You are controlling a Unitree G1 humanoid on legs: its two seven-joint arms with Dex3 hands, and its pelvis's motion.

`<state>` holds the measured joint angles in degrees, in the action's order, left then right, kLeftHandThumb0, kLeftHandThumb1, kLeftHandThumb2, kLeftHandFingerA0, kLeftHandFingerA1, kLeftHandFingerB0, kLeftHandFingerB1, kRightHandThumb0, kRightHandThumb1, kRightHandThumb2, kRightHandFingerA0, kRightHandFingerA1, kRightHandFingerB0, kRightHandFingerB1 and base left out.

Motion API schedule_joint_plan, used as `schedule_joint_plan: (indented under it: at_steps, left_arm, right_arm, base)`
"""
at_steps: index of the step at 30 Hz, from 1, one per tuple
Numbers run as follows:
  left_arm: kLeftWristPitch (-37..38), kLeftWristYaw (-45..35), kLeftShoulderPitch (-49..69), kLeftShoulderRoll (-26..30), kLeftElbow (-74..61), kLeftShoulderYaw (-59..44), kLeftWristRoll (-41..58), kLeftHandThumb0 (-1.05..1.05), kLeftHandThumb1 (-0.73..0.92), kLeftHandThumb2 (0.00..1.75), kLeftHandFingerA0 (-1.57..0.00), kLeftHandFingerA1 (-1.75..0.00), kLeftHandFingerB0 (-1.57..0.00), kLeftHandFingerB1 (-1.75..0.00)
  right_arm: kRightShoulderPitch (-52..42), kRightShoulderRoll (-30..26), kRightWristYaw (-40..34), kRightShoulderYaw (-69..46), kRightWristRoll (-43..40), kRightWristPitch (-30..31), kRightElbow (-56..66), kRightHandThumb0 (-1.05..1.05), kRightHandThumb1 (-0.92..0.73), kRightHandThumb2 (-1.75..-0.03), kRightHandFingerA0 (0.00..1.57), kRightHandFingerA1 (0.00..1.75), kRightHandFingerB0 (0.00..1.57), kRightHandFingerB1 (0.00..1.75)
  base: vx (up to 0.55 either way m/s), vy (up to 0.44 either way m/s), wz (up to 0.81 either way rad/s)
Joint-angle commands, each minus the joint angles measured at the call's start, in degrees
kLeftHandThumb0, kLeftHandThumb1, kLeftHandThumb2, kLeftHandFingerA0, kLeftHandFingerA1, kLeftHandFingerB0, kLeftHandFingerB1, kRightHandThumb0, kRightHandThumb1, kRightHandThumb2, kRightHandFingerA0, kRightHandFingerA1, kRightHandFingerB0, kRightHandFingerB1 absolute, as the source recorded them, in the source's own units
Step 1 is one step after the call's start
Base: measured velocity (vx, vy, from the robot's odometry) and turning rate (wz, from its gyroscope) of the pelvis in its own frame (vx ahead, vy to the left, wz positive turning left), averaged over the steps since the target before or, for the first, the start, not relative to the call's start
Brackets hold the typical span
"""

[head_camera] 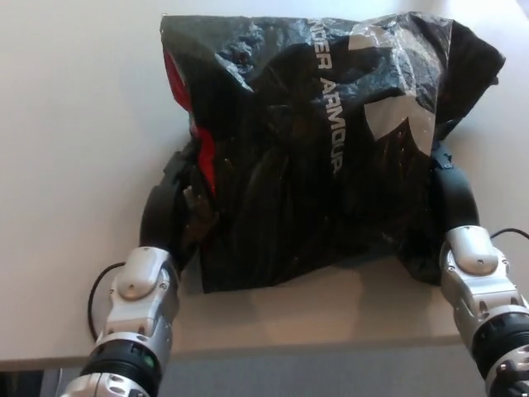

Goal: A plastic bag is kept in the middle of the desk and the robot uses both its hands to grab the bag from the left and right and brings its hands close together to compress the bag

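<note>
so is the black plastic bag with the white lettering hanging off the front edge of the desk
No, the black plastic bag lies wholly on the pale desk, with a bare strip of desktop between its near edge and the desk's front edge.

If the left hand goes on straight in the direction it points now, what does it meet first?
The left hand points inward and already presses the side of the black plastic bag, near its red strip. Going on, it would likely only push deeper into the bag; beyond the bag in that line is the right hand.
</note>
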<state>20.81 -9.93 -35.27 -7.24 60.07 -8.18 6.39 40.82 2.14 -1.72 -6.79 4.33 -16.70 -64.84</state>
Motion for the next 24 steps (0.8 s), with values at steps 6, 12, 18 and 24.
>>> schedule_joint_plan:
  at_steps: [6,12,18,24]
  left_arm:
    - [4.5,5.0,1.5,-2.0,-5.3,5.3,-4.7,-0.87,0.89,1.27,0.00,0.00,0.00,-0.01]
    - [7.9,9.4,5.1,-3.7,-8.7,7.0,-6.4,-0.83,0.88,1.23,0.00,-0.02,0.00,-0.06]
    - [9.7,10.8,6.4,-4.0,-8.5,7.9,-6.7,-0.82,0.90,1.25,0.00,-0.02,0.00,-0.05]
    - [8.7,11.1,6.8,-4.1,-8.9,7.8,-6.3,-0.84,0.89,1.25,0.00,-0.01,0.00,-0.03]
  right_arm:
    - [-3.2,4.7,7.4,5.1,-0.6,-4.1,4.9,-0.89,-0.84,-1.25,0.00,0.26,0.00,0.11]
    - [-5.8,5.3,5.1,7.9,1.1,-5.8,7.0,-0.90,-0.87,-1.26,0.00,0.23,0.00,0.10]
    - [-7.6,5.4,4.7,9.5,1.2,-5.8,7.6,-0.91,-0.79,-1.01,0.00,0.27,0.00,0.05]
    - [-7.9,5.0,4.4,9.7,1.0,-6.1,7.6,-0.87,-0.85,-1.24,0.00,0.25,0.00,0.12]
  base:
    - [0.00,0.000,0.01]
    - [0.00,0.000,0.01]
    - [0.00,0.000,0.00]
    - [0.00,0.000,0.00]
